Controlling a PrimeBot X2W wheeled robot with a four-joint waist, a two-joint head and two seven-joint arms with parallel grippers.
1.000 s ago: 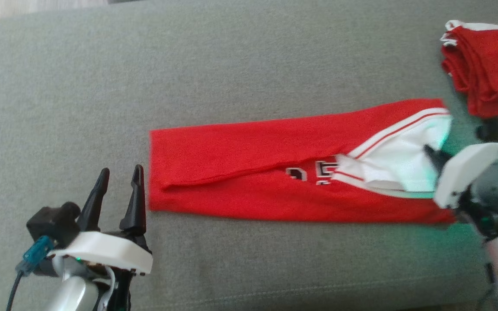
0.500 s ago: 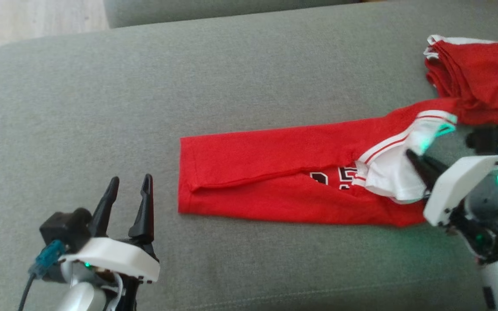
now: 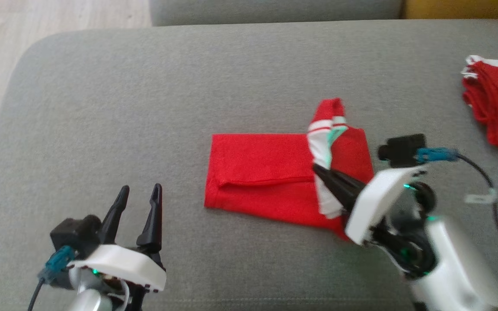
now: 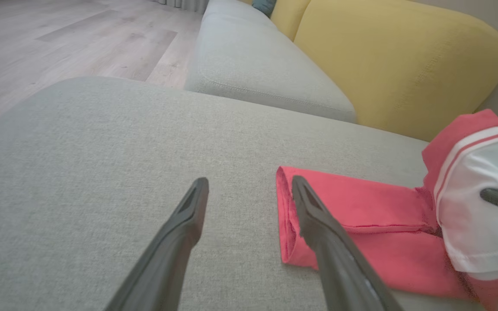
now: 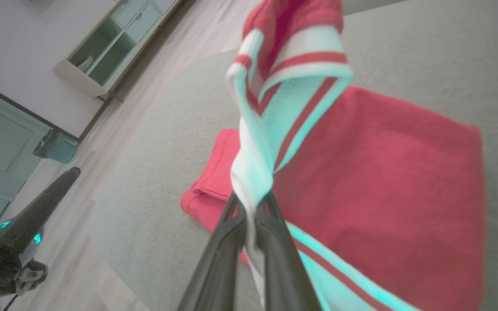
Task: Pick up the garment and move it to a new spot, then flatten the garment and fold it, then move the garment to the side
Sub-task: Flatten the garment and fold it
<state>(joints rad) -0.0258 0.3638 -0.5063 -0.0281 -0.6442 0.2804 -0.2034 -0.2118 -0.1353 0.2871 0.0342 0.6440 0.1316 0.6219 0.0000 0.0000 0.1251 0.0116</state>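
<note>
Right pincer (image 3: pixel 318 169) is clamped on the white edge of the garment (image 3: pixel 262 168), held above the sofa (image 3: pixel 145 86); left pincer (image 3: pixel 140 193) is shown spread and empty.

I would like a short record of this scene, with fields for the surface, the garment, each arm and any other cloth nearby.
surface: grey sofa cushion
garment: red garment with white striped trim, partly folded on the cushion, its white end lifted
right arm: right gripper shut on the garment's white end
left arm: left gripper open, holding nothing, to the left of the garment
other cloth: red cloth pile at the far right of the cushion
</note>
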